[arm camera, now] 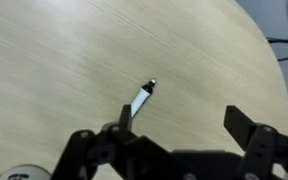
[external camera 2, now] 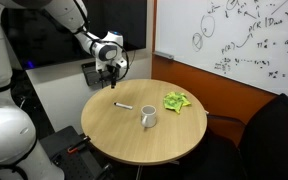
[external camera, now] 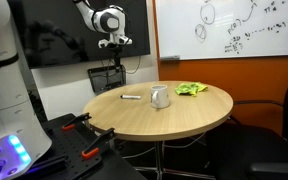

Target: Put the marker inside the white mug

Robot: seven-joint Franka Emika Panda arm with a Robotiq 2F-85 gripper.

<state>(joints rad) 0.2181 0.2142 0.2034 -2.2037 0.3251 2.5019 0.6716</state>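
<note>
The marker (external camera: 130,97) lies flat on the round wooden table (external camera: 174,120), white with a dark cap; it also shows in the other exterior view (external camera 2: 123,106) and in the wrist view (arm camera: 141,99). The white mug (external camera: 160,96) stands upright near the table's middle, a little apart from the marker, and shows in the other exterior view too (external camera 2: 148,118). My gripper (external camera: 115,44) hangs in the air above the table's far edge, also seen from the other side (external camera 2: 110,68). In the wrist view its fingers (arm camera: 184,122) are open and empty, with the marker beside one finger.
A crumpled green cloth (external camera: 191,89) lies on the table beyond the mug, also in the other exterior view (external camera 2: 176,101). A whiteboard (external camera: 234,25) hangs on the wall. An office chair (external camera 2: 269,140) stands by the table. Red-handled clamps (external camera: 89,150) sit on a dark stand nearby.
</note>
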